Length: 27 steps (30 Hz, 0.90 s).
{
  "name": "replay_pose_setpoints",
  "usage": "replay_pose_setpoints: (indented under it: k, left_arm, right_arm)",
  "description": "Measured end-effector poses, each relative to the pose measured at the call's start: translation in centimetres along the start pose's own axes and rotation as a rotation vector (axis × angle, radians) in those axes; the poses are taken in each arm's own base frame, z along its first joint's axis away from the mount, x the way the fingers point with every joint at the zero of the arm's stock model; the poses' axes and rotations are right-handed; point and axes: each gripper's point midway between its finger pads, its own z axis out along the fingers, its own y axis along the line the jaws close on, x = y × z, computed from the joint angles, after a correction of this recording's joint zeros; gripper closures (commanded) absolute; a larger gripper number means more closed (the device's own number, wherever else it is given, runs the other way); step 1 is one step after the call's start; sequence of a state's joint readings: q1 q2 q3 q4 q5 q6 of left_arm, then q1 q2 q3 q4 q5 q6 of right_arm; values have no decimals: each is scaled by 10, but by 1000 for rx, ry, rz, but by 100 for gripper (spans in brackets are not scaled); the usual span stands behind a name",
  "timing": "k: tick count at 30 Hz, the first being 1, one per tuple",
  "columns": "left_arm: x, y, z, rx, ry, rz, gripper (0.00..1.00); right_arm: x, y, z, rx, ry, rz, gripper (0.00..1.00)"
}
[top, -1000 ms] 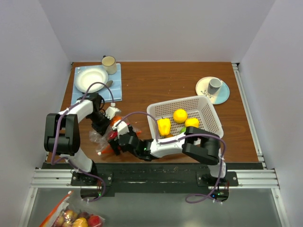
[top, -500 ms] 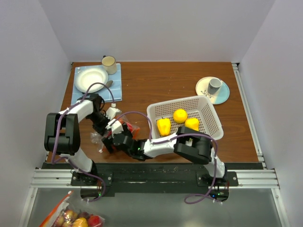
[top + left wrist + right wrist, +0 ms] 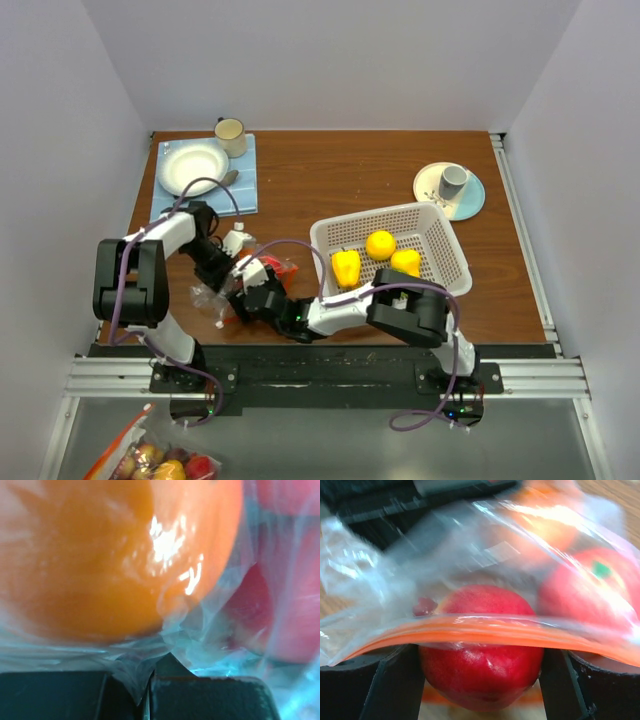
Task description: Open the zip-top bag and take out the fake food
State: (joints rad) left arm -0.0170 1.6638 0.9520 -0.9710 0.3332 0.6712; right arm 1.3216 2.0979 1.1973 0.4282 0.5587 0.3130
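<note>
The zip-top bag (image 3: 206,294) lies crumpled at the near left of the table. My left gripper (image 3: 216,268) is shut on a fold of its clear plastic (image 3: 135,672); an orange fruit (image 3: 100,555) and a red one (image 3: 265,615) press against the film. My right gripper (image 3: 243,298) is at the bag's mouth. Its fingers (image 3: 385,685) sit against both sides of a red fruit (image 3: 480,665), with the orange zip strip (image 3: 485,630) running across it. Another red fruit with a green spot (image 3: 590,595) lies inside the bag (image 3: 380,575).
A white basket (image 3: 440,215) to the right holds a yellow pepper (image 3: 346,267) and two yellow-orange fruits (image 3: 380,244). A white plate (image 3: 190,166) on a blue mat and a mug (image 3: 231,135) stand far left. A grey cup on a plate (image 3: 452,184) stands far right.
My right gripper has pushed left into the bag's mouth and now has the red fruit between its fingers. The left gripper still pinches the bag, barely moved.
</note>
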Motion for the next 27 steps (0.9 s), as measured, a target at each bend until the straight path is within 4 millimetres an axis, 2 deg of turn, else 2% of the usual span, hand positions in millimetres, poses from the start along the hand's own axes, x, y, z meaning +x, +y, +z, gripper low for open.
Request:
replay_pose_setpoints:
  k: [5, 8, 11, 12, 13, 15, 17, 18, 20, 22, 23, 25, 27]
  left_arm:
    - [3, 24, -7, -47, -4, -70, 100]
    - [4, 38, -12, -80, -16, -107, 100]
    - [4, 41, -14, -90, -19, -113, 100]
    - [4, 40, -14, -90, -19, -112, 100]
    - [3, 40, -14, -90, -20, -109, 100]
    - [4, 38, -14, -93, -26, -106, 100]
    - [5, 35, -14, -93, -31, -104, 100]
    - [7, 33, -14, -91, -32, -104, 100]
    - [10, 30, -13, -88, -32, -104, 100]
    - [11, 28, -13, -88, -33, -104, 100]
    - [11, 28, -13, -87, -34, -103, 100]
    - [10, 27, -13, -86, -37, -103, 100]
    - [10, 27, -13, -84, -39, -103, 100]
  right_arm:
    - [-18, -22, -39, 8, -1, -1, 39]
    - [-48, -39, -74, 26, -34, 13, 37]
    - [-78, -60, -102, 69, -79, 29, 52]
    - [-88, -71, -111, 98, -92, 36, 65]
    - [-99, -85, -119, 135, -108, 46, 68]
    - [-115, -122, -129, 242, -137, 73, 68]
    - [-121, -166, -136, 378, -142, 91, 58]
    - [-120, -192, -139, 457, -132, 105, 26]
    - [-111, -239, -144, 597, -92, 120, 1]
    - [-99, -271, -149, 693, -43, 122, 1]
    - [-94, -277, -150, 709, -23, 117, 1]
    - [-85, -278, -151, 711, 18, 97, 1]
    - [-80, -271, -148, 676, 43, 88, 1]
